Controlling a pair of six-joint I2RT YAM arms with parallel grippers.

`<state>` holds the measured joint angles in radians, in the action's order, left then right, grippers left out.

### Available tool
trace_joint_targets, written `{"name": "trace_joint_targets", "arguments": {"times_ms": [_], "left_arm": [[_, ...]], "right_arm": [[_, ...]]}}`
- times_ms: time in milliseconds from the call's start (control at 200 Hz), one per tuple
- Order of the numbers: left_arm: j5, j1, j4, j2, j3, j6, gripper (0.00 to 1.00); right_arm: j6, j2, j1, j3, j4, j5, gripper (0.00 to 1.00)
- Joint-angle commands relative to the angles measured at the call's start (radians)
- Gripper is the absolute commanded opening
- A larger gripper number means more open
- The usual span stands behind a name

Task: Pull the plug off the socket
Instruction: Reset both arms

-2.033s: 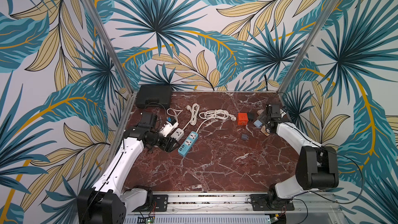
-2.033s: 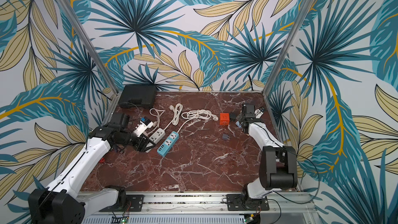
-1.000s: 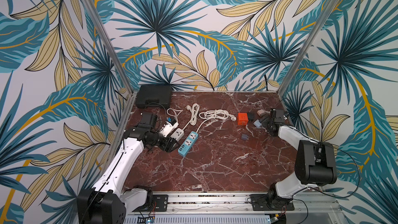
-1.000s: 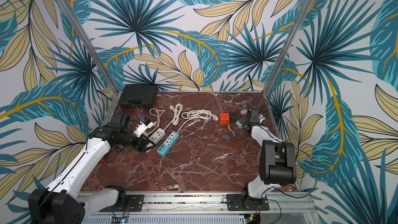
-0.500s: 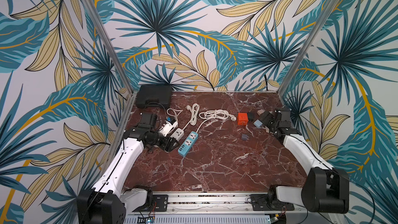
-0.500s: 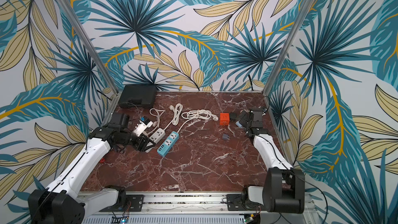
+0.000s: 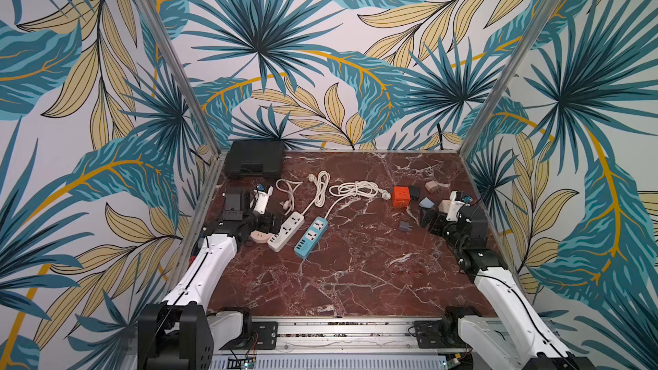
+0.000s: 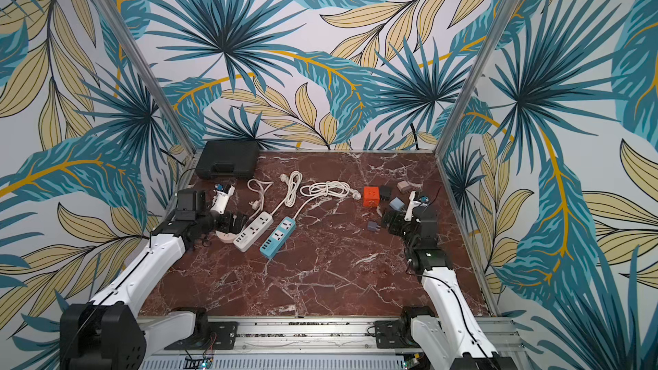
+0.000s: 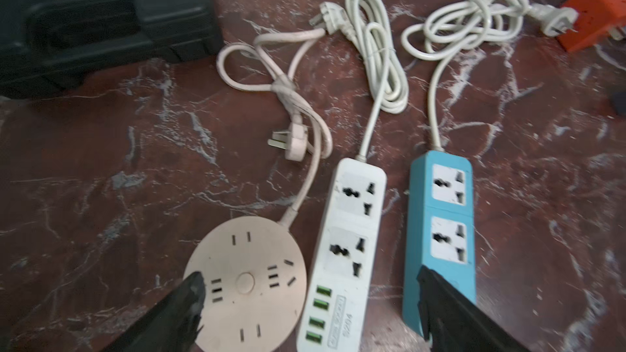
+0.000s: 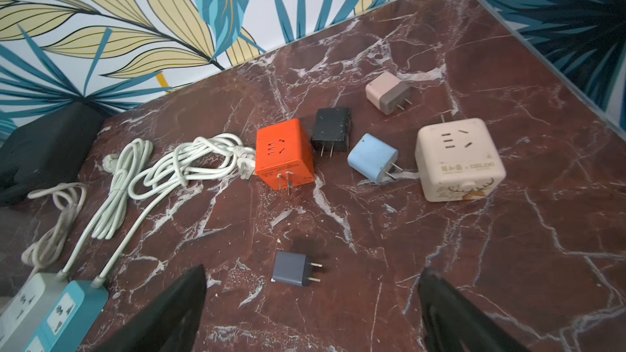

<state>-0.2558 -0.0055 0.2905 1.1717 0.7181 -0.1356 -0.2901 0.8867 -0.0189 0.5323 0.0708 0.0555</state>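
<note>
Count on the red marble-pattern table (image 7: 356,272):
- 4 small plugs: grey plug (image 10: 290,269), light-blue plug (image 10: 371,157), black plug (image 10: 331,128), pink plug (image 10: 386,91)
- 2 cubes: cream cube socket (image 10: 460,160), orange cube socket (image 10: 283,150)
- 2 oblong strips: white strip (image 9: 352,231), blue strip (image 9: 440,213)
- 1 round pink socket disc (image 9: 244,265)
- 3 coiled cords (image 9: 382,62)
- 1 black case (image 9: 101,11), moulded plastic

Plugs: smooth plastic, boxy, rounded corners, two flat metal prongs each. All four lie loose near the right arm. The light-blue plug's prongs point at the cream cube socket, just beside it.

Left gripper (image 9: 309,277): fingers wide apart over disc and strips, holding nothing. Right gripper (image 10: 313,271): fingers wide apart, nothing gripped, grey plug lying just ahead
</note>
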Motion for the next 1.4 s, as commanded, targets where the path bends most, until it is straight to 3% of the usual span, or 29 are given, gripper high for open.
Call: {"name": "trace_joint_targets", "arguments": {"times_ms": [0, 245, 316, 456, 526, 641, 746, 861, 1002, 1202, 1312, 1397], "left_arm": [[0.077, 0.009, -0.416, -0.007, -0.149, 0.017, 1.00], [0.100, 0.009, -1.127, 0.082, -0.467, 0.031, 1.00], [0.115, 0.009, -1.282, 0.158, -0.489, 0.042, 1.00], [0.105, 0.018, -1.335, 0.304, -0.457, 0.064, 1.00], [0.144, 0.019, -1.578, 0.442, -0.477, 0.086, 1.00], [0.168, 0.020, -1.328, 0.330, -0.438, 0.094, 1.00], [0.196, 0.021, -1.417, 0.413, -0.412, 0.101, 1.00], [0.229, 0.021, -1.262, 0.377, -0.362, 0.115, 1.00], [0.304, 0.022, -1.269, 0.395, -0.349, 0.141, 1.00], [0.292, 0.022, -1.267, 0.395, -0.348, 0.136, 1.00], [0.291, 0.022, -1.268, 0.395, -0.348, 0.137, 1.00], [0.292, 0.022, -1.268, 0.395, -0.348, 0.137, 1.00]], "right_arm": [[0.047, 0.001, 0.007, -0.020, -0.091, 0.041, 1.00], [0.082, -0.012, 0.007, -0.009, -0.080, -0.009, 1.00], [0.088, -0.011, 0.007, -0.009, -0.081, -0.015, 1.00], [0.085, 0.005, 0.007, -0.006, -0.086, -0.041, 1.00], [0.066, 0.012, 0.007, -0.005, -0.088, -0.081, 0.99], [0.065, 0.018, 0.007, -0.023, -0.134, -0.099, 1.00], [0.094, 0.040, 0.007, -0.056, -0.226, -0.085, 1.00], [0.130, 0.099, 0.007, -0.041, -0.252, -0.026, 1.00], [0.188, 0.221, 0.007, 0.004, -0.272, 0.070, 1.00], [0.302, 0.350, 0.002, -0.076, -0.598, 0.093, 1.00], [0.311, 0.437, -0.001, -0.065, -0.654, 0.111, 1.00], [0.297, 0.516, -0.008, -0.120, -0.825, 0.096, 1.00]]}}
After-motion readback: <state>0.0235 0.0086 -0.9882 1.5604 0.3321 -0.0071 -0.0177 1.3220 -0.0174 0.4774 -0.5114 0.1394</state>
